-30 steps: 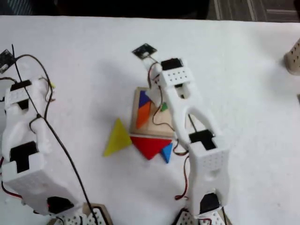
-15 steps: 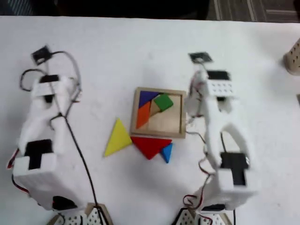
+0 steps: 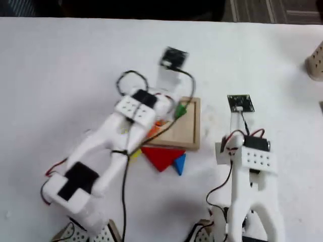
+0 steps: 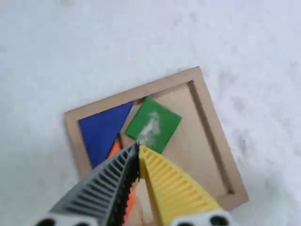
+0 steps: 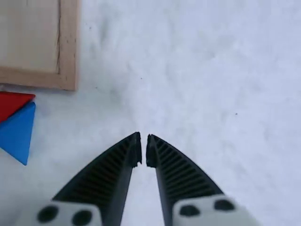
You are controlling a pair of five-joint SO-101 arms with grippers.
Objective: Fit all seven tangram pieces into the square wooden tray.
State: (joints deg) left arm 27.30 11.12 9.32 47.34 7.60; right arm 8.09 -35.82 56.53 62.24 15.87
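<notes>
The square wooden tray (image 3: 195, 127) lies mid-table. In it are a blue triangle (image 4: 104, 130), a green square (image 4: 154, 123) and an orange piece (image 4: 114, 149). My left gripper (image 4: 138, 150) is shut and empty, its tips right at the green square's near corner. The left arm (image 3: 118, 132) crosses the tray's left side and hides most of a yellow triangle (image 3: 134, 153). A red triangle (image 3: 161, 157) and a small blue triangle (image 3: 180, 164) lie just in front of the tray. My right gripper (image 5: 143, 150) is shut over bare table, right of the tray (image 5: 68, 52).
The right arm (image 3: 250, 160) stands at the front right, apart from the tray. A pale perforated object (image 3: 316, 63) sits at the table's right edge. Cables hang along both arms. White tabletop lies open behind the tray and on the far left.
The left arm has swung in from the table's left side to above the tray. The right arm has drawn back from the tray toward the front right.
</notes>
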